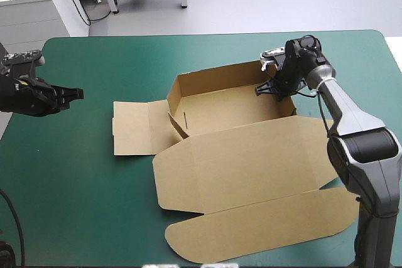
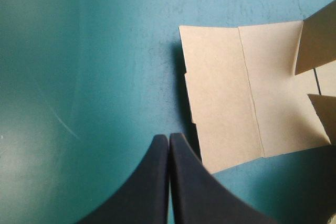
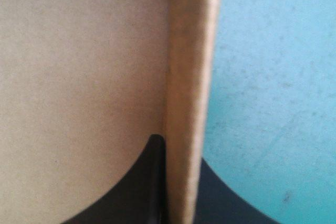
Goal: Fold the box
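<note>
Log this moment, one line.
brown cardboard box: walls partly raised, lid flat | left tool: shut, over teal-green cover beside flat flap | right tool: shut on box wall

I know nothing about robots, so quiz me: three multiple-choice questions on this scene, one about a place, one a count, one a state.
1. Where is the right gripper? A) at the right-hand wall of the box B) high above it, touching nothing C) underneath it
2. How many grippers touch the box? A) none B) one C) two
3. The left gripper is: A) wide open B) shut and empty C) shut on the box
Answers: 1A, the wall stands between its fingers; 2B, only the right one holds board; 3B, its fingers meet over bare teal-green cover.
</note>
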You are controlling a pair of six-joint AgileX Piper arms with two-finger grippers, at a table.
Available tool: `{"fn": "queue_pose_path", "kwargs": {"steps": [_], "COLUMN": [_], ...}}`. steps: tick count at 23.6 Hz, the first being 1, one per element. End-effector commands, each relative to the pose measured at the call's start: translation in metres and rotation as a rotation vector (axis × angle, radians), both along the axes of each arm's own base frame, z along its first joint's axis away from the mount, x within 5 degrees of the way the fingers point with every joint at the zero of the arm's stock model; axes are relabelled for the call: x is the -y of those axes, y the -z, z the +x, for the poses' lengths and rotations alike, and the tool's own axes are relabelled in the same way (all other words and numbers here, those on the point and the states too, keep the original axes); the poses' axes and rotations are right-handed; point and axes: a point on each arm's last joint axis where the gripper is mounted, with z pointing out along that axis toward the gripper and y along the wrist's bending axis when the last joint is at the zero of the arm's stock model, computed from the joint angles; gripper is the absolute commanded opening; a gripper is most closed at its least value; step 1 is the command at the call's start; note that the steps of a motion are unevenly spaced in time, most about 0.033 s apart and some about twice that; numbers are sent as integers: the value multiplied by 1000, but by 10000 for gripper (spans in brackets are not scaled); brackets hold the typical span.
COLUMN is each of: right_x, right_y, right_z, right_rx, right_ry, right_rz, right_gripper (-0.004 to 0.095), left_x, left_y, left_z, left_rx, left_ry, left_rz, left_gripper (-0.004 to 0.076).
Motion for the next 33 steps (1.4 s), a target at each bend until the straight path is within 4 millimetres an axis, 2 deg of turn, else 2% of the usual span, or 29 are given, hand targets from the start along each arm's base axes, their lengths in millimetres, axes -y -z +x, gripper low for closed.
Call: {"fn": "queue_pose_path", "kwargs": {"steps": [1, 5, 7, 9, 10, 11, 12, 15, 17, 19, 21, 25, 27, 30, 33], "right_x": [1, 6, 17, 41, 61, 71, 92, 124, 145, 150, 147, 131, 126, 116, 103], "right_y": [-42, -69, -88, -116, -135, -145, -164, -187, -198, -194, -186, -164, -159, -158, -159], "right_z": [-12, -16, -21, -30, -39, -46, -61, -92, -115, -127, -137, -142, -143, -142, -141], "right_rx": [54, 111, 142, 198, 248, 277, 335, 407, 460, 467, 448, 374, 357, 342, 333], "right_ry": [-1, 22, 52, 85, 110, 119, 152, 210, 225, 225, 208, 171, 157, 128, 90], "right_rz": [20, 118, 201, 334, 380, 391, 392, 422, 603, 667, 659, 690, 704, 718, 745], "right_gripper": [-19, -19, -19, -19, -19, -19, -19, -19, -19, -19, -19, -19, -19, -19, -19], "left_x": [3, 3, 3, 3, 2, 2, 2, 2, 3, 8, 16, 38, 42, 47, 50], "left_y": [-17, -17, -17, -18, -19, -19, -20, -19, -15, -13, -16, -33, -38, -42, -44], "left_z": [-6, -6, -6, -5, -4, -3, -3, 0, 6, 12, 17, 19, 19, 16, 14], "left_rx": [87, 87, 87, 97, 112, 121, 130, 136, 131, 139, 185, 334, 381, 419, 432], "left_ry": [-3, -3, -3, -9, -13, -16, -18, -21, -17, -8, 56, 249, 306, 384, 431], "left_rz": [-3, -3, -3, -4, -1, 0, -1, -5, -48, -124, -205, -417, -443, -463, -474], "left_gripper": [-8, -8, -8, -8, -8, -8, -8, -8, -8, -8, -8, 0, 22, 125, 285]}}
